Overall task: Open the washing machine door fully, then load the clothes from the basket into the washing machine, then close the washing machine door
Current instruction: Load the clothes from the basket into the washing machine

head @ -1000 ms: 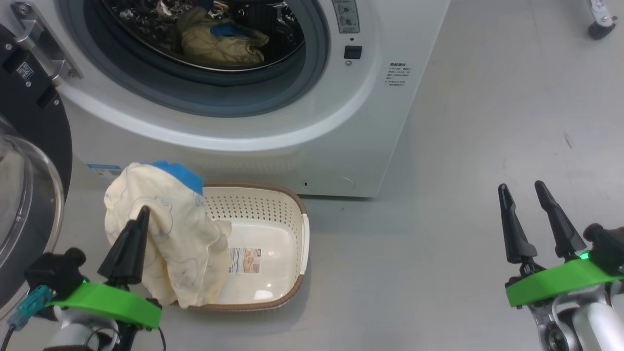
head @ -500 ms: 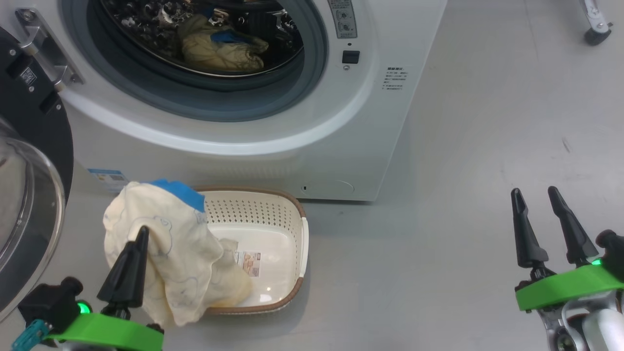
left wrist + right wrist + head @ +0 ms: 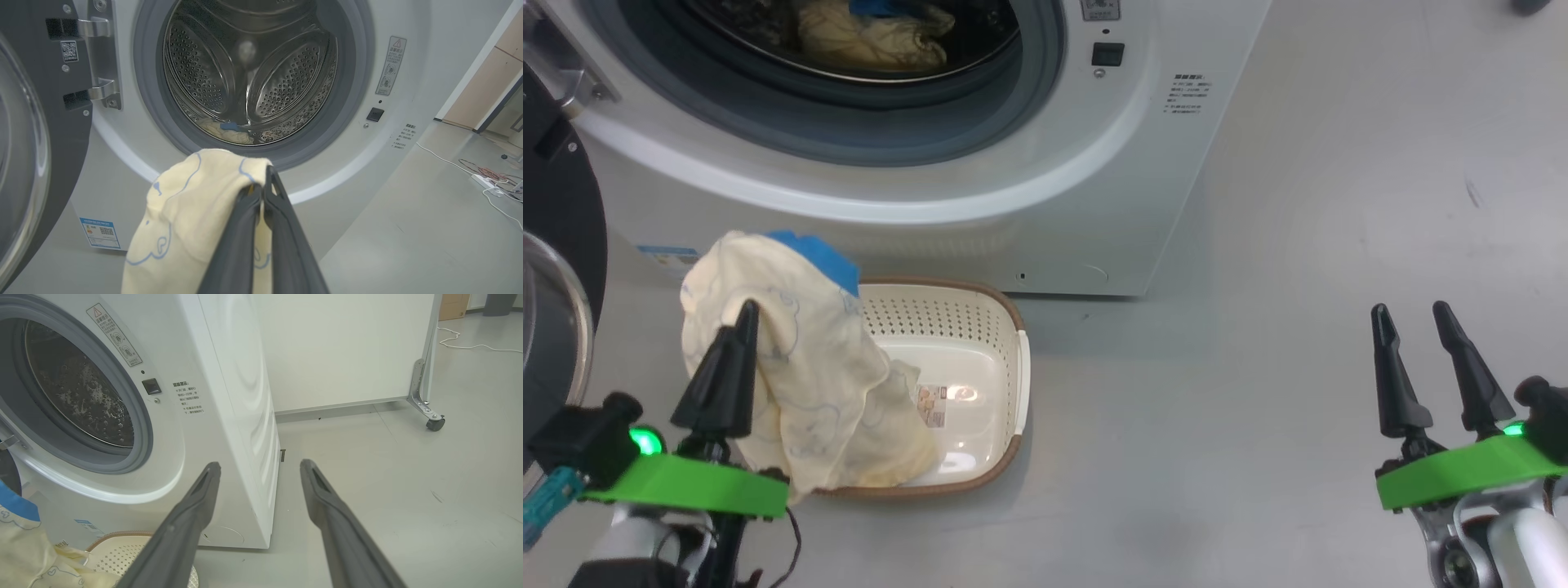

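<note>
Pinches garment (image 3: 825, 384) in left gripper (image 3: 745, 313) over basket (image 3: 1021, 359), bound for washing machine (image 3: 1094, 204) at twelve o'clock; leaves right gripper (image 3: 1409, 308) splayed, idle.

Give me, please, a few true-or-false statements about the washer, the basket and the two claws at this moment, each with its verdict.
1. The left claw is shut on a pale yellow garment. True.
2. The washing machine door is closed. False: it stands swung open at the left.
3. The right claw grips a garment. False: it is open and empty, above the floor.
4. A second garment lies inside the drum. True.
5. The basket sits on top of the washing machine. False: it stands on the floor in front of it.
</note>
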Robot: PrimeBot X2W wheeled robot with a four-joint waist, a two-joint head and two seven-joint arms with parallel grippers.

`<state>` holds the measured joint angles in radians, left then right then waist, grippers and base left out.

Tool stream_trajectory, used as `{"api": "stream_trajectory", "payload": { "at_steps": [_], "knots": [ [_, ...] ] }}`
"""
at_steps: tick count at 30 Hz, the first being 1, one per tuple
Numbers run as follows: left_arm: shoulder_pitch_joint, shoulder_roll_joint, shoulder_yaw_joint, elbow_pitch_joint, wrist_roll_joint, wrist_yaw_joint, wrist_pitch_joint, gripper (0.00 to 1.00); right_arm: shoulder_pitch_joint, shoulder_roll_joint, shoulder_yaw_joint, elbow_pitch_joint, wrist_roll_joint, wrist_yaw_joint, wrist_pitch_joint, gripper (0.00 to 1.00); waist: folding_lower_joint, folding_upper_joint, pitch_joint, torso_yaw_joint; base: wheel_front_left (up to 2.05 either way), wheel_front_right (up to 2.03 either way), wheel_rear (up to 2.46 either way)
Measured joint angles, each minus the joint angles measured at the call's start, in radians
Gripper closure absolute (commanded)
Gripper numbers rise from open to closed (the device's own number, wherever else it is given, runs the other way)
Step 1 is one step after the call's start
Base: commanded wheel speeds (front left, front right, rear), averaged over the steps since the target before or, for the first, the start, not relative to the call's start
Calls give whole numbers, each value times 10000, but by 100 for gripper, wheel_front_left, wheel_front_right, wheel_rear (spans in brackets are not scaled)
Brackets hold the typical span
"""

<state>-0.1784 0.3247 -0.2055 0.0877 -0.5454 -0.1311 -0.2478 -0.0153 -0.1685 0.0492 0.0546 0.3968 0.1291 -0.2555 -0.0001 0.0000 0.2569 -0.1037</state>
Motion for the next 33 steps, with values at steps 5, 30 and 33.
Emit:
{"api": "stream_trajectory", "payload": {
  "at_steps": [5,30,33],
  "knots": [
    [-1268,230,-109,288,2,0,-8,100,-420,130,102,-6,-12,0,0,0,0,0,457,-87,0,0,0],
    [-8288,449,-2520,5588,-886,0,44,100,-1566,583,681,-10,-27,0,0,0,0,0,2113,-939,0,0,0],
    [-8891,458,-2890,6345,-1145,0,113,100,-1660,704,792,-17,-27,0,0,0,0,0,2331,-1112,0,0,0]
  ]
}}
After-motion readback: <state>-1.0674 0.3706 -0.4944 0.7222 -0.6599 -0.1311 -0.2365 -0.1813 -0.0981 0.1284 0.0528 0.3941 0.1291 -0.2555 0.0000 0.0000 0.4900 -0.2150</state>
